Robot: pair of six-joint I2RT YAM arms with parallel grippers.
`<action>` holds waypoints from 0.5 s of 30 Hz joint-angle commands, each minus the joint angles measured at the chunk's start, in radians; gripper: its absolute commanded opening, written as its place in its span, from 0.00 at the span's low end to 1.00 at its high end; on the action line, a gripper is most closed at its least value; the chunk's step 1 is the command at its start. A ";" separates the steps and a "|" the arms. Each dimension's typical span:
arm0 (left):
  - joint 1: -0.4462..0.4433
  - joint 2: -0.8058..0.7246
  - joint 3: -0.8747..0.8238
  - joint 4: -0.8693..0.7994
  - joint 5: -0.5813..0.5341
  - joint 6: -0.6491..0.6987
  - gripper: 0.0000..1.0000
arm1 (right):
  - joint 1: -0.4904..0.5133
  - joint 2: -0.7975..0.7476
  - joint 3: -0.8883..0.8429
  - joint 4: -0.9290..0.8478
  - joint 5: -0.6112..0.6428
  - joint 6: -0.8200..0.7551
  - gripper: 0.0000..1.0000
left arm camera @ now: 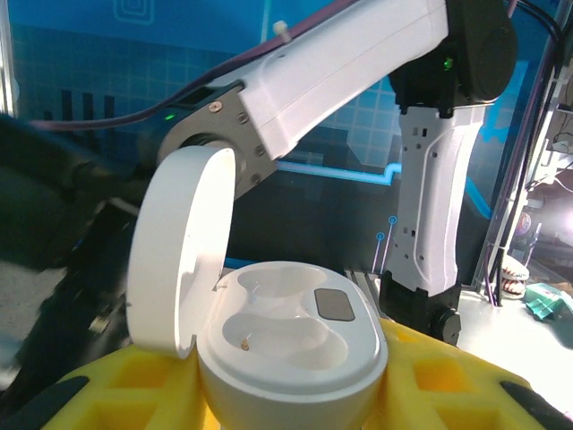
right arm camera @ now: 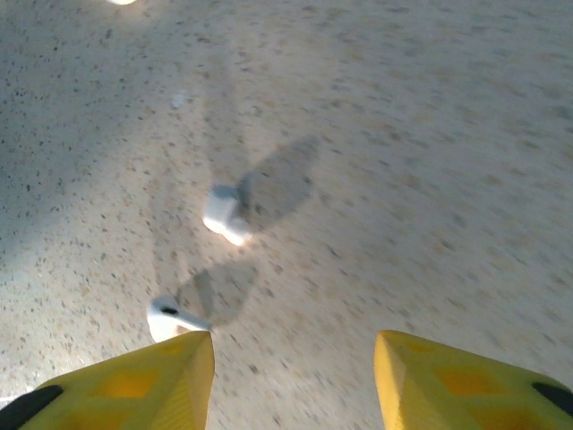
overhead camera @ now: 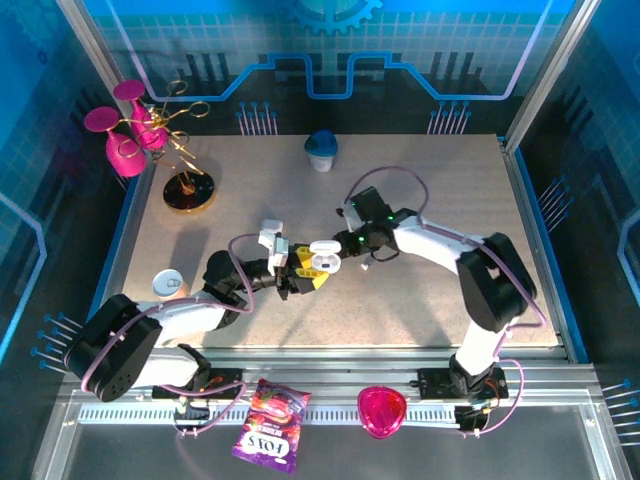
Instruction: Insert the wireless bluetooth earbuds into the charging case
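Charging case (left arm camera: pixel 291 345) in left claw (left arm camera: pixel 286 399), earbuds (right arm camera: pixel 224 215) on table (right arm camera: pixel 430 134) before right claw (right arm camera: pixel 293 376)

A blue cup (overhead camera: pixel 321 150) is set at the far edge of the speckled beige table (overhead camera: pixel 440 190). Left of the cup a gold stand (overhead camera: pixel 188 190) is placed; a round pale object (overhead camera: pixel 168 284) is laid nearer and farther left. Two white earbuds (right arm camera: pixel 224 215) are laid on the table, slightly apart.

I count one open charging case (left arm camera: pixel 286 349) with two wells in it, and two earbuds lying loose: one earbud (right arm camera: pixel 224 215) and another earbud (right arm camera: pixel 170 318). Around them are one blue-topped cup (overhead camera: pixel 321 150) far off, one gold stand (overhead camera: pixel 188 190) far left, one round case (overhead camera: pixel 168 284) left, and nearest, one pink object (overhead camera: pixel 382 410) and one snack bag (overhead camera: pixel 272 427).
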 commanded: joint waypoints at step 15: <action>0.006 -0.052 -0.011 -0.015 0.016 -0.003 0.32 | 0.158 0.375 0.441 -0.247 0.231 -0.026 0.41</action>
